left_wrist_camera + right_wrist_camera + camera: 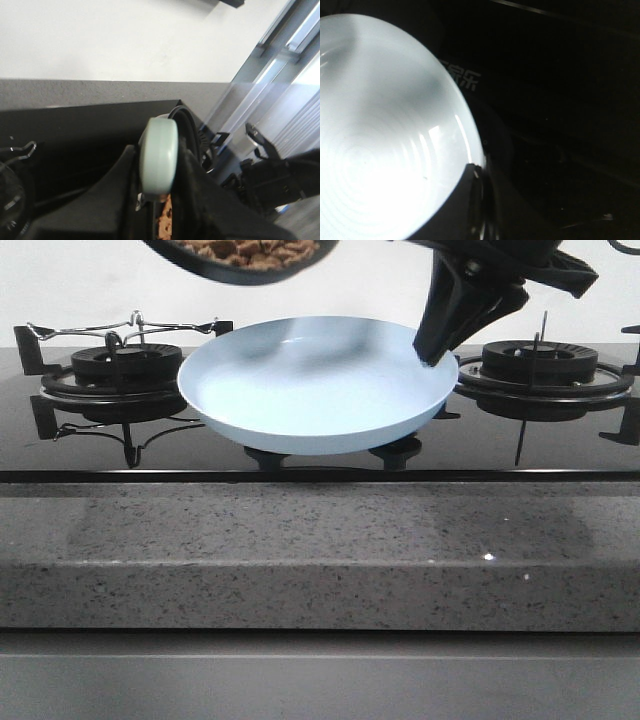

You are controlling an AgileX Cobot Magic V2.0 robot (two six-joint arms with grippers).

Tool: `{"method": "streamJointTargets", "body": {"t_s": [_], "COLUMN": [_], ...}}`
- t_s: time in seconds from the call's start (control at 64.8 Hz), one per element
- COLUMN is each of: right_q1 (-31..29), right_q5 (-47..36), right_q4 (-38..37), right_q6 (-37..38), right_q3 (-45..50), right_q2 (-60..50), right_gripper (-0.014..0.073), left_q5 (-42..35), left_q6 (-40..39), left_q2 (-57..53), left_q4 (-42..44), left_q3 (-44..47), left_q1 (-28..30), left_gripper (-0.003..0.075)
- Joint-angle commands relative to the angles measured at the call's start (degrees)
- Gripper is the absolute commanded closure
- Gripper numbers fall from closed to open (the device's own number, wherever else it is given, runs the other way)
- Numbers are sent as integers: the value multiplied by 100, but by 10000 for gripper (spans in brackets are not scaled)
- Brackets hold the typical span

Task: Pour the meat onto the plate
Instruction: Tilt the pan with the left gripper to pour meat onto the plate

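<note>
Pan of meat hung over the plate, nothing poured yet.

The plate (315, 390) was wide, shallow, glossy pale blue, sitting mid-stove between two black ring burners; its bowl looked bare. The right gripper (432, 352) had its black fingers pinched on the rim at about 3 o'clock. The black pan (240, 262) floated up at 11 o'clock from the plate, tilted, with the meat (255, 249), small flat brown squarish chunks, heaped inside. The left gripper (157, 187) was clamped around the pan's smooth pale-green handle (158, 157). Speckled grey stone counter (320, 550) ran along the front.
</note>
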Motion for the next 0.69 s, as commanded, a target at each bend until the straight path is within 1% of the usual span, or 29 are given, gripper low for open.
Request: {"method": "streamJointTargets", "body": {"t_s": [0.0,0.062,0.154,0.278,0.386,0.463,0.571,0.679], "right_q1": [0,0,0,0,0,0,0,0], "right_q5": [-278,-278,-278,-278,-278,-278,-278,-278], "right_q4": [142,142,142,142,142,142,142,142], "right_q6": [-49,-49,-49,-49,-49,-49,-49,-49], "right_q3": [-146,-146,-146,-146,-146,-146,-146,-146], "right_q2": [-296,-296,-296,-296,-296,-296,-296,-296], "right_gripper": [663,663,663,663,663,663,663,663], "left_q5": [-506,-749,-1039,-1547,-2107,-2428,-2814,-3405], "left_q6": [398,683,1345,1954,2183,2183,2183,2183], "left_q2": [-287,-327,-401,-622,-815,-893,-921,-921], "left_q4": [-252,-231,-215,196,597,886,1496,2206], "left_q3": [-159,-159,-169,-169,-169,-169,-169,-169], "left_q1": [-346,-558,-956,-1504,-2052,-2438,-2970,-3491], "left_gripper": [741,741,741,741,741,741,741,741]}}
